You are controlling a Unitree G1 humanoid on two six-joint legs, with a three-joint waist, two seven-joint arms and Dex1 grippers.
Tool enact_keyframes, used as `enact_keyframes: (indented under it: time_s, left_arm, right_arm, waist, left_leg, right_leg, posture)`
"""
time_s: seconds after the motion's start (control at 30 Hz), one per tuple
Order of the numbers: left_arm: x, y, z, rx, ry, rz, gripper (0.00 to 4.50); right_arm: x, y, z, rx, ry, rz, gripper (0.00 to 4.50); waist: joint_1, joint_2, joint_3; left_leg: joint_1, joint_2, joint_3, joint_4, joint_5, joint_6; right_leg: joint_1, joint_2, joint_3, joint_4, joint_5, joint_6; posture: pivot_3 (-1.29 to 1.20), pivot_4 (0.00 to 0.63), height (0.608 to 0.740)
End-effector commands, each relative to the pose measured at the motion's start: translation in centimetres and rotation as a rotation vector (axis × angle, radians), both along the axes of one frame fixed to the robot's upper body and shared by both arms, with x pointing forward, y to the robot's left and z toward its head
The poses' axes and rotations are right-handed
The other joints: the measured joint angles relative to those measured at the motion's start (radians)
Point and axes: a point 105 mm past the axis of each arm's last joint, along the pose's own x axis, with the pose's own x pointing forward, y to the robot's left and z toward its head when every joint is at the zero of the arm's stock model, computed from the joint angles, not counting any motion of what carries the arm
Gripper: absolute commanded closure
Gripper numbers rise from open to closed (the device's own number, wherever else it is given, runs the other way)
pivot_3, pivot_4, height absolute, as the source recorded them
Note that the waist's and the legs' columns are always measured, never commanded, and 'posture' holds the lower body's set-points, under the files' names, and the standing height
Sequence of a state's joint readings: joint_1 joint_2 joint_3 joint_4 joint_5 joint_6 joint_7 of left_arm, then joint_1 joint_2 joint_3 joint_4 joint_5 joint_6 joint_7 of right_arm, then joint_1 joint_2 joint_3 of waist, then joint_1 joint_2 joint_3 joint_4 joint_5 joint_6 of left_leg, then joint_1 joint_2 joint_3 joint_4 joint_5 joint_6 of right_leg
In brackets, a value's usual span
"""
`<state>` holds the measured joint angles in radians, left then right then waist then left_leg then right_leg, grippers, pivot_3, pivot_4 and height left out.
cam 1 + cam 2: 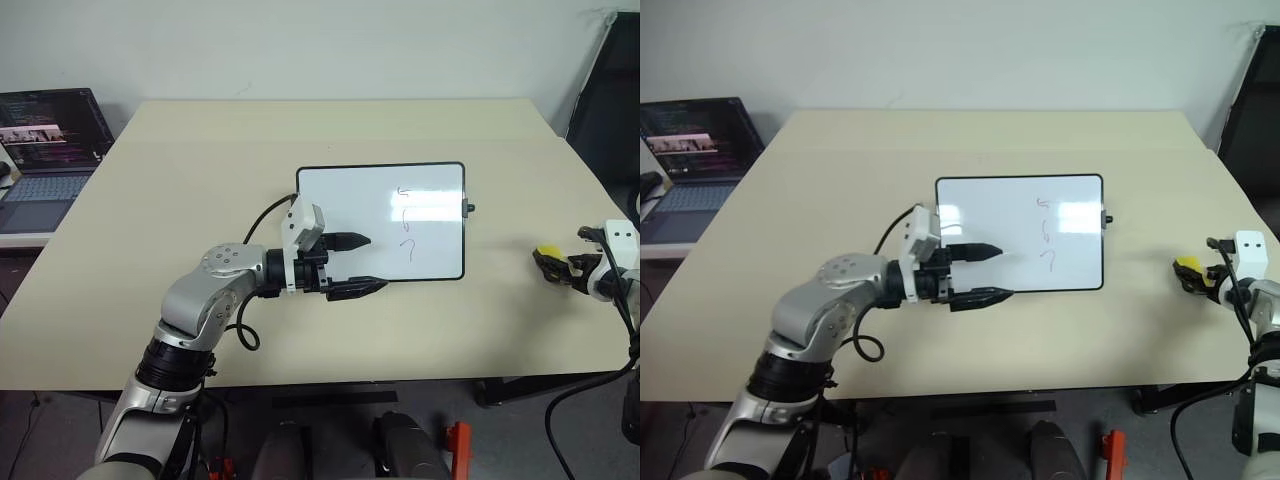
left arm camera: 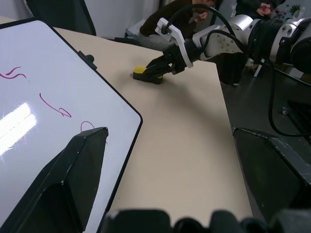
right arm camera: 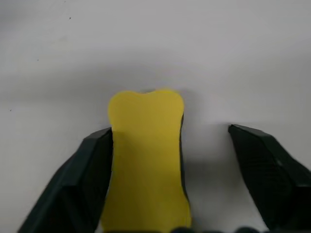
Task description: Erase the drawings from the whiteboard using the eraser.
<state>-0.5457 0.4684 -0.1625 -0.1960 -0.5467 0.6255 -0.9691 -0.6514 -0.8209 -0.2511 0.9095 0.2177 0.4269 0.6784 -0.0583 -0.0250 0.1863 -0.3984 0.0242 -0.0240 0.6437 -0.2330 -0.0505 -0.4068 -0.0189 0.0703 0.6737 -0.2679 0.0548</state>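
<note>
The whiteboard [image 1: 340,200] lies flat in the middle of the table. Its drawings [image 1: 405,218] are a few thin dark strokes on its right half. My left gripper [image 1: 376,262] is open and points right across the board's near-left corner, one finger over the white surface, the other at the near frame. The yellow eraser [image 1: 546,253] lies on the table near the right edge. My right gripper [image 1: 558,266] stands open around it. In the right wrist view the eraser [image 3: 146,155] touches one finger, with a gap to the other.
An open laptop [image 1: 45,150] sits on a side desk at the far left. A dark panel [image 1: 610,90] stands beyond the table's right corner. A seated person [image 2: 194,7] shows behind the right arm in the left wrist view. Bare tabletop [image 1: 200,170] surrounds the board.
</note>
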Motion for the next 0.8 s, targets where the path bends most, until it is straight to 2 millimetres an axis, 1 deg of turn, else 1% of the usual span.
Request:
enact_keyframes:
  time_s: [0.03, 0.1, 0.13, 0.3, 0.47, 0.5, 0.6, 0.63, 0.7, 0.77, 0.8]
  left_arm:
    - [-0.3, -0.2, 1.1, -0.014, -0.056, -0.006, 0.0]
    - [-0.2, -0.2, 1.0, -0.015, -0.056, -0.004, 0.0]
    - [-0.2, -0.2, 1.0, -0.015, -0.056, -0.002, 0.0]
    - [-0.1, -0.3, 0.9, -0.012, -0.057, -0.003, 0.0]
    - [0.2, 0.2, 0.7, -0.004, -0.055, 0.008, 0.0]
    - [0.4, 0.7, 0.7, 0.001, -0.058, 0.025, 0.0]
    - [1.3, 3.0, 0.6, 0.034, -0.068, 0.102, 0.0]
    - [1.5, 3.6, 0.5, 0.044, -0.071, 0.118, 0.0]
    - [2.2, 5.4, 0.4, 0.07, -0.086, 0.183, 0.0]
    - [2.8, 7.2, 0.6, 0.086, -0.105, 0.245, 0.0]
    - [3.0, 7.7, 0.7, 0.09, -0.112, 0.263, 0.0]
  right_arm:
    - [0.6, 0.2, 1.4, -0.019, -0.045, 0.018, 2.03]
    - [0.6, 0.2, 1.4, -0.019, -0.047, 0.016, 2.77]
    - [0.6, 0.2, 1.4, -0.018, -0.049, 0.014, 3.05]
    - [0.5, 0.1, 1.7, -0.01, -0.069, 0.011, 3.1]
    - [0.6, 0.8, 3.4, 0.017, -0.141, 0.043, 3.1]
    - [0.7, 1.6, 4.6, 0.041, -0.182, 0.079, 3.1]
    - [0.5, 5.1, 9.1, 0.148, -0.321, 0.207, 3.1]
    - [0.2, 5.9, 9.8, 0.17, -0.342, 0.233, 3.1]
    - [-0.3, 8.6, 11.5, 0.179, -0.394, 0.321, 3.1]
    - [-0.7, 11.3, 12.6, 0.16, -0.419, 0.405, 3.1]
    - [-0.8, 12.2, 12.9, 0.149, -0.425, 0.433, 3.1]
  waist:
    - [0.0, 0.0, 0.0]
    - [0.0, 0.0, 0.0]
    - [0.0, 0.0, 0.0]
    - [0.0, 0.0, 0.0]
    - [0.0, 0.0, 0.0]
    - [0.0, 0.0, 0.0]
    - [-0.005, 0.001, 0.0]
    - [-0.008, 0.001, 0.0]
    - [-0.009, 0.001, 0.0]
    - [-0.006, 0.001, 0.0]
    - [-0.003, 0.001, 0.0]
  left_leg:
    - [0.0, 0.0, 0.0, 0.0, 0.0, 0.0]
    - [0.0, 0.0, 0.0, 0.0, 0.0, 0.0]
    - [0.0, 0.0, 0.0, 0.0, 0.0, 0.0]
    - [0.0, 0.0, 0.0, 0.0, 0.0, 0.0]
    - [0.0, 0.0, 0.0, 0.0, 0.0, 0.0]
    - [0.0, 0.0, 0.0, 0.0, 0.0, 0.0]
    - [0.0, 0.0, 0.0, 0.0, 0.0, 0.0]
    - [0.0, 0.001, 0.0, 0.0, 0.0, 0.0]
    - [0.001, 0.001, -0.001, 0.0, 0.0, 0.0]
    - [0.0, 0.001, -0.002, 0.0, 0.0, 0.0]
    - [0.0, 0.001, -0.002, 0.0, 0.0, 0.0]
  right_leg:
    - [0.0, 0.0, 0.0, 0.0, 0.0, 0.0]
    - [0.0, 0.0, 0.0, 0.0, 0.0, 0.0]
    - [0.0, 0.0, 0.0, 0.0, 0.0, 0.0]
    - [0.0, 0.0, 0.0, 0.0, 0.0, 0.0]
    - [0.0, 0.0, 0.0, 0.0, 0.0, 0.0]
    - [0.0, 0.0, 0.0, 0.0, 0.0, 0.0]
    - [0.0, 0.0, 0.0, 0.0, 0.0, 0.0]
    - [0.0, 0.0, 0.0, 0.001, 0.0, 0.0]
    - [0.0, 0.001, 0.0, 0.002, 0.0, 0.001]
    - [0.0, 0.001, -0.001, 0.001, -0.001, 0.001]
    - [0.0, 0.001, -0.001, 0.001, -0.001, 0.001]
  posture:
    - [0.0, 0.15, 0.74]
    - [0.0, 0.15, 0.74]
    - [0.0, 0.15, 0.74]
    - [0.0, 0.15, 0.74]
    - [0.0, 0.15, 0.74]
    - [0.0, 0.15, 0.74]
    - [0.0, 0.15, 0.74]
    - [0.0, 0.15, 0.74]
    - [0.0, 0.15, 0.74]
    - [0.0, 0.15, 0.74]
    - [0.0, 0.15, 0.74]
